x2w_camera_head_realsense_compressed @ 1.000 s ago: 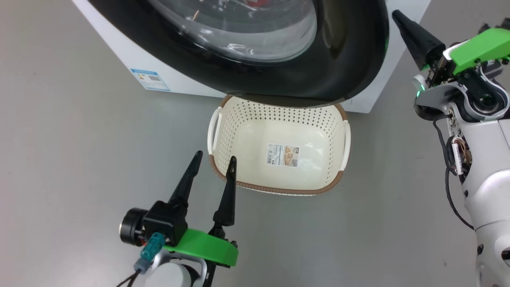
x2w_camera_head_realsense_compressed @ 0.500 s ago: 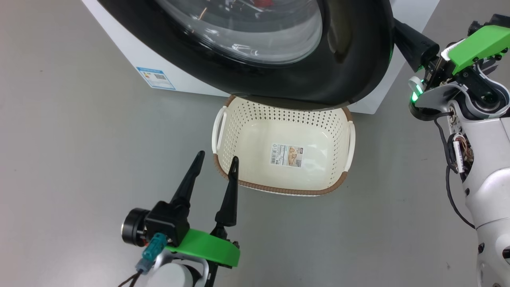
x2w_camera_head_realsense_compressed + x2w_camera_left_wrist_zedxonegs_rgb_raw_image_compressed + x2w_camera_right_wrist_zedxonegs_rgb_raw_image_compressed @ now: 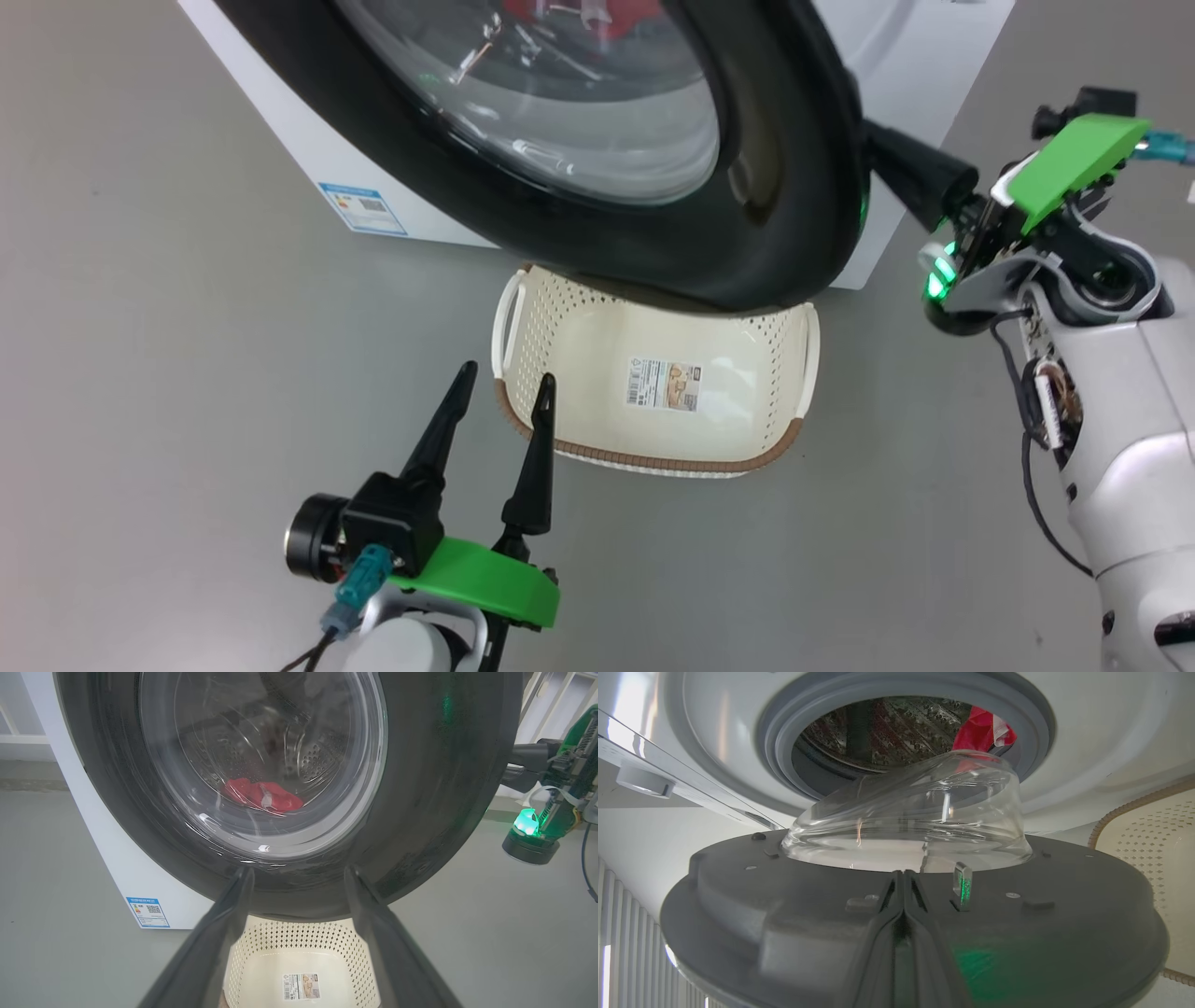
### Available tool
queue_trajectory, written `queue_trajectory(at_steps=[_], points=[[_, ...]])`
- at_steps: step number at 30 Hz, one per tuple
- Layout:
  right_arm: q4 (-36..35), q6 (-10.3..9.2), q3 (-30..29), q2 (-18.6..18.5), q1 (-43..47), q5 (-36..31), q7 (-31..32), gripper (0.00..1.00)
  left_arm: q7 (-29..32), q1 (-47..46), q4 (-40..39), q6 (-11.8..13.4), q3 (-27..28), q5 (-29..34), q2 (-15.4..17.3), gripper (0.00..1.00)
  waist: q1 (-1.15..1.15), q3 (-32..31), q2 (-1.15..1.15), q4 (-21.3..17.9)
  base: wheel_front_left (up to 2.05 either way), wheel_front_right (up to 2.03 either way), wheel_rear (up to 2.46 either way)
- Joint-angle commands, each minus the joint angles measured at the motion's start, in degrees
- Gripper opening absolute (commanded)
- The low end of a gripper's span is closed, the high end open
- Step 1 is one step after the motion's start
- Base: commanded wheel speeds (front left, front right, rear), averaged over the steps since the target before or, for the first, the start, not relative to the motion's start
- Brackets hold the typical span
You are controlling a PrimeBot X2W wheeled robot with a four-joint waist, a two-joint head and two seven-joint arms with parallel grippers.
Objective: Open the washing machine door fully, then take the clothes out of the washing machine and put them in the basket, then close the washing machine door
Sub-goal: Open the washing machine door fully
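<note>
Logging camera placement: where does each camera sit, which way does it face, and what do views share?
Head view: on the head, looking down at basket and door; open left gripper and shut right gripper show.
Left wrist view: on the left arm, facing the door's glass front, red clothes behind it; own spread fingers show.
Right wrist view: on the right arm, behind the door, facing the drum; own shut fingers show.
Shared: all three show door and basket.

Left hand (image 3: 505, 375) low, spread wide, right hand (image 3: 903, 873) raised, pinched closed
</note>
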Motion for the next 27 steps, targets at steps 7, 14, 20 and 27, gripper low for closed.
queue_trajectory(at_steps=[7,14,20,27], points=[[-3.72,0.05,2.97,2.35,4.27,1.24,2.93,0.0,-0.51,0.33,-0.18,-0.26,2.3,0.07,0.6,1.0,0.0,-2.26,0.0,-0.23,0.0,0.0,0.0],[-6.17,0.05,5.47,2.71,8.51,2.81,4.12,0.0,-0.51,1.82,0.76,-0.78,3.51,0.64,0.6,1.0,0.0,-4.43,0.0,-0.08,0.0,0.0,0.0],[-8.44,0.05,10.27,2.77,11.95,6.55,4.01,0.0,-0.51,3.26,1.39,-1.27,4.11,1.19,0.6,1.0,0.0,-6.18,0.0,0.0,0.0,0.0,0.0],[-10.92,0.05,16.1,2.77,14.84,10.02,2.48,0.0,-0.51,4.45,2.0,-1.91,4.64,1.83,0.6,1.0,0.0,-7.56,0.0,0.0,0.0,0.0,0.0]])
